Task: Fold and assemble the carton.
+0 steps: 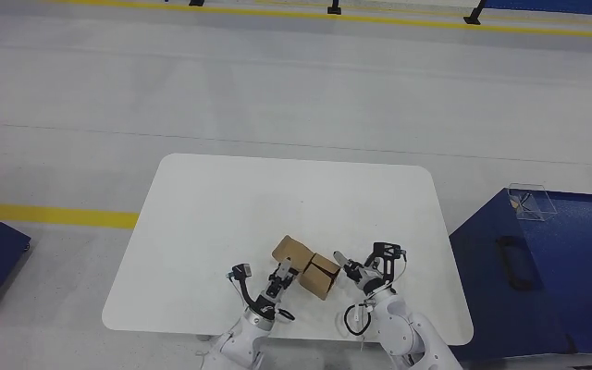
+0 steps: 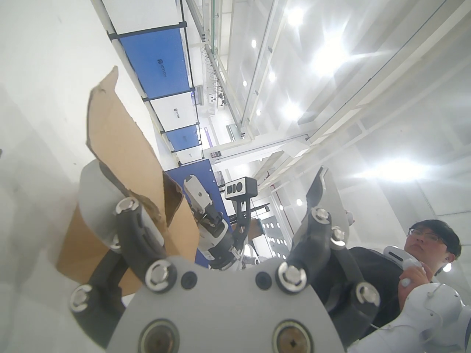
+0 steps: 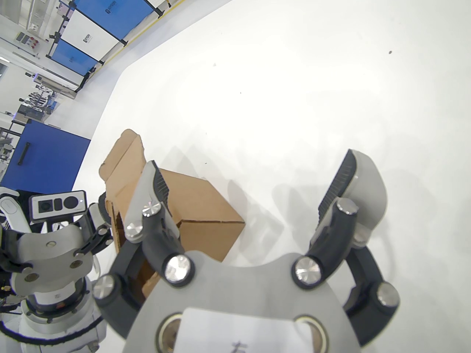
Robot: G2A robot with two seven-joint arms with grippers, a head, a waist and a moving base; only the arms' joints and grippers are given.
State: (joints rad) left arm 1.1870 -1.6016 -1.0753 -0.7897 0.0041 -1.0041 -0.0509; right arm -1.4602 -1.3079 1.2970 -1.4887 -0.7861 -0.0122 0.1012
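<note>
Carton point(image 1: 305, 264) lies half-folded by the desk's point(image 1: 277, 194) near edge, its long axis running between two wide-open, empty claws: left claw point(image 2: 206, 174) against its flap, right claw point(image 3: 250, 159) just beside its end.

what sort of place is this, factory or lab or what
Most likely a robotics test hall in an industrial building: yellow floor lines, blue and white partition panels, and a high ceiling with bright lamps over one white table.

Wall panels point(image 2: 136, 1) carry logo print; the right end effector point(image 3: 254, 170) bears a label point(image 3: 235, 336), seemingly cut off.
</note>
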